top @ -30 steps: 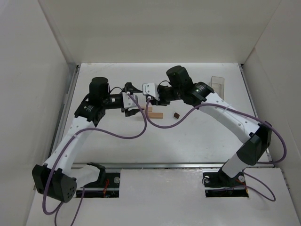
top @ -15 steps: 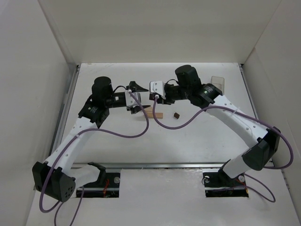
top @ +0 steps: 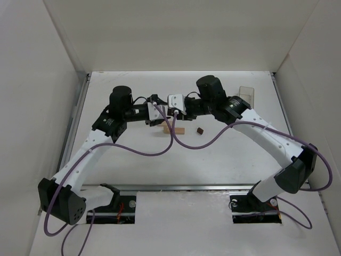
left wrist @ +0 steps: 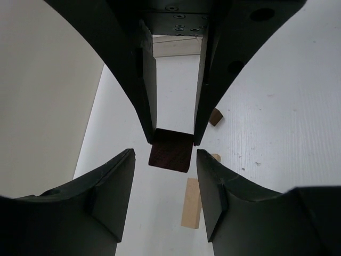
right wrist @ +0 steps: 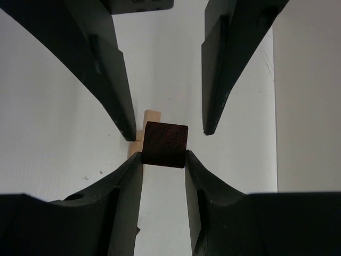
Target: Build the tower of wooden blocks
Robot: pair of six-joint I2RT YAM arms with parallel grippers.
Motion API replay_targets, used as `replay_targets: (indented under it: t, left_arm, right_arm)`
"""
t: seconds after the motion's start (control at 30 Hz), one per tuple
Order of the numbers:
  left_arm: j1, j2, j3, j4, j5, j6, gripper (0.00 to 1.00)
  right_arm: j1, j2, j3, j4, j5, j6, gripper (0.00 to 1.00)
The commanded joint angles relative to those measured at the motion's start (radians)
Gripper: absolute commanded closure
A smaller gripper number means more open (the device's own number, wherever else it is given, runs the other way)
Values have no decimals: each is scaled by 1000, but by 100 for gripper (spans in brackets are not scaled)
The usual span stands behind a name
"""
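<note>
A dark reddish-brown block (right wrist: 165, 144) hangs in the air above the table, and my right gripper (right wrist: 163, 156) is shut on it. My left gripper (left wrist: 165, 154) faces the right one nose to nose. Its jaws stand open on either side of the same block (left wrist: 170, 150), with a gap on each side. Below them a light tan bar (top: 174, 130) lies flat on the table, also seen as the bar (left wrist: 192, 202) in the left wrist view. A small dark piece (top: 200, 130) lies just right of the bar. In the top view the two grippers meet above the bar and hide the held block.
A clear plastic box (top: 246, 95) stands at the back right of the white table (top: 224, 154). White walls close in the table on the left, back and right. Purple cables hang in loops from both arms over the middle.
My left gripper has moved right to meet the right gripper, and its jaws have narrowed around the held block. The right gripper has kept its grip and shifted slightly left.
</note>
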Motion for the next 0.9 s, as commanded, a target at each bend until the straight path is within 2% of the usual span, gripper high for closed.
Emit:
replay_targets:
  t: [0.0, 0.2, 0.37, 0.6, 0.63, 0.67, 0.77, 0.8, 0.87]
  left_arm:
    - [-17, 9, 65, -39, -9, 49, 54]
    - [-17, 32, 78, -94, -18, 102, 57]
    - [-17, 41, 78, -114, -18, 111, 68]
    - [-17, 41, 78, -114, -18, 111, 68]
    - [-17, 41, 78, -114, -18, 120, 71]
    - [-17, 41, 78, -114, -18, 120, 80]
    - [-17, 41, 78, -114, -9, 120, 94]
    - [-17, 41, 78, -114, -9, 120, 100]
    - [-17, 41, 78, -114, 2, 111, 100]
  right_arm:
    - [21, -25, 8, 30, -25, 5, 100]
    - [21, -25, 18, 30, -14, 5, 100]
    - [21, -25, 18, 30, -5, 5, 100]
    - [30, -25, 18, 21, -14, -4, 100]
    - [30, -25, 18, 21, -14, -4, 100]
    - [30, -16, 18, 21, -25, -4, 100]
    - [30, -16, 18, 21, -37, -4, 100]
    - [30, -16, 18, 21, -37, -4, 97]
    - [30, -16, 8, 34, -37, -4, 87]
